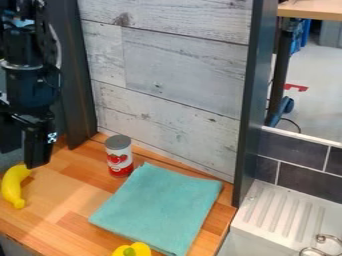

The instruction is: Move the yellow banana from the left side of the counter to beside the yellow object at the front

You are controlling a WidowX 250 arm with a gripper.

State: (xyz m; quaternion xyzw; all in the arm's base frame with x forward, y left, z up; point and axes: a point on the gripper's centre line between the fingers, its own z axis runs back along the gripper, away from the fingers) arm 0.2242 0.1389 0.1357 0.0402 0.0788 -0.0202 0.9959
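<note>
The black gripper [23, 157] hangs at the left edge, with its two fingers apart and nothing visible between them. Just below it, a yellow banana [12, 187] lies on the wooden counter, its upper end close to the right fingertip. To the right of the gripper, a can [119, 156] with a red and white label stands upright near the back wall. A folded teal cloth [160, 206] lies flat beside the can, towards the front. At the bottom edge is a yellow pepper [132, 250] with a green stem, partly cut off, next to the cloth's front edge.
A whitish wood-plank wall [167, 75] rises behind the counter [60, 195], between dark upright posts [254, 115]. To the right are a white sink with a ridged drainboard [284, 215], a metal faucet [322, 246] and dark wall tiles [300, 177].
</note>
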